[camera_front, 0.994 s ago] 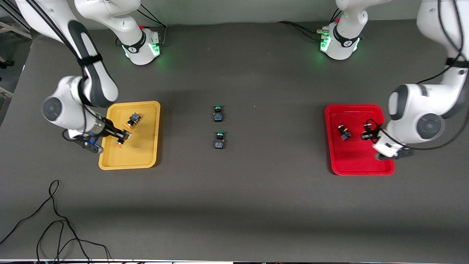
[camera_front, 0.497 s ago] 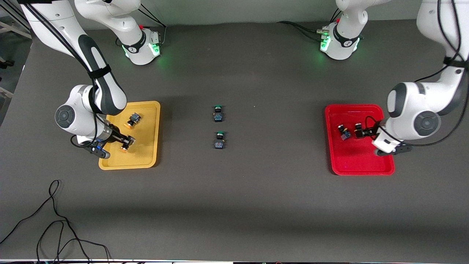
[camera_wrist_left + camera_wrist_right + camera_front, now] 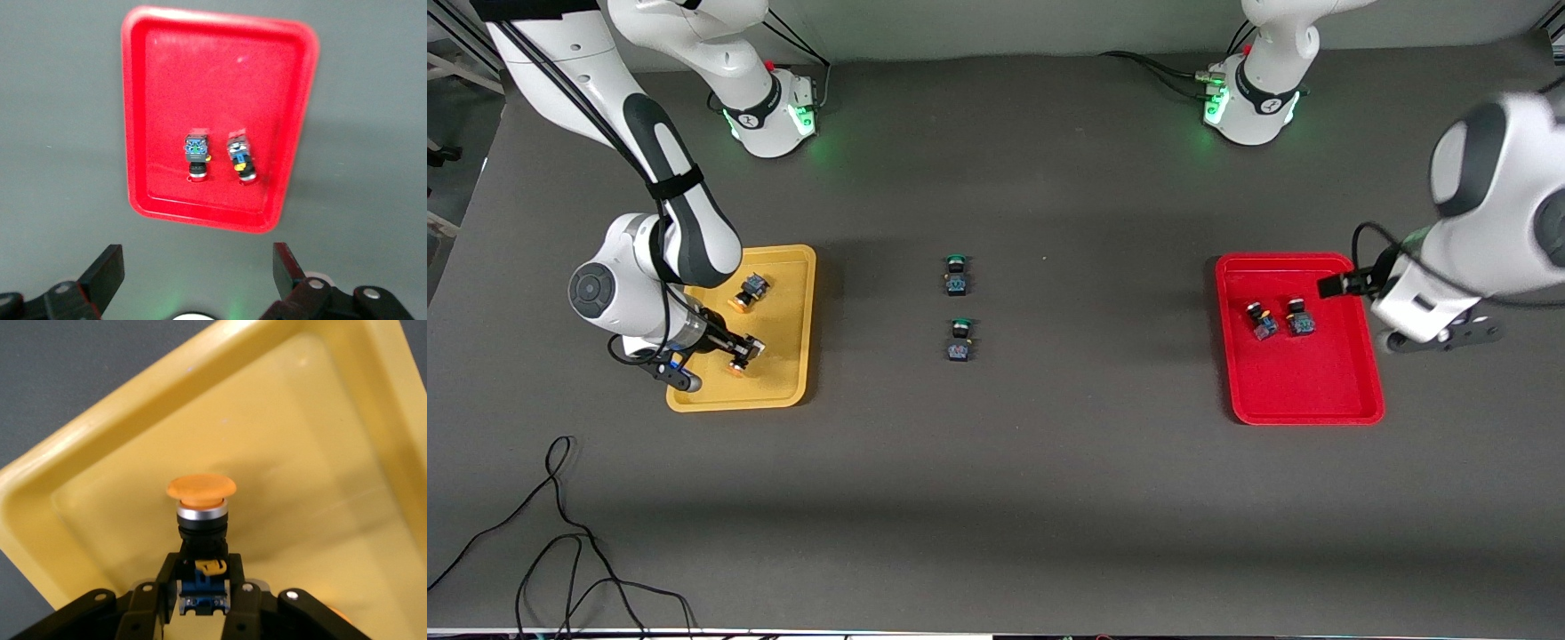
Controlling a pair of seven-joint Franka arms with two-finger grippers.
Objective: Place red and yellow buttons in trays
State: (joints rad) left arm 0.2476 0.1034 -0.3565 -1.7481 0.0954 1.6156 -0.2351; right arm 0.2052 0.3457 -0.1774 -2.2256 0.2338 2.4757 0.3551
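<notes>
Two red buttons (image 3: 1261,320) (image 3: 1298,317) lie side by side in the red tray (image 3: 1316,382). The left wrist view shows both buttons (image 3: 197,155) (image 3: 241,157) in that tray (image 3: 220,80). My left gripper (image 3: 1338,285) (image 3: 197,273) is open and empty, raised over the tray's rim toward the left arm's end. One yellow button (image 3: 749,292) lies in the yellow tray (image 3: 783,373). My right gripper (image 3: 747,348) (image 3: 203,587) is shut on the blue body of another yellow button (image 3: 738,363) (image 3: 200,490), low over the yellow tray (image 3: 320,453).
Two green-capped switches (image 3: 956,276) (image 3: 959,340) lie on the dark table between the trays. A black cable (image 3: 560,533) loops on the table near the front camera at the right arm's end.
My left gripper opened, left the second red button beside the first, and rose away toward the left arm's end. My right gripper carried its yellow button lower into the yellow tray.
</notes>
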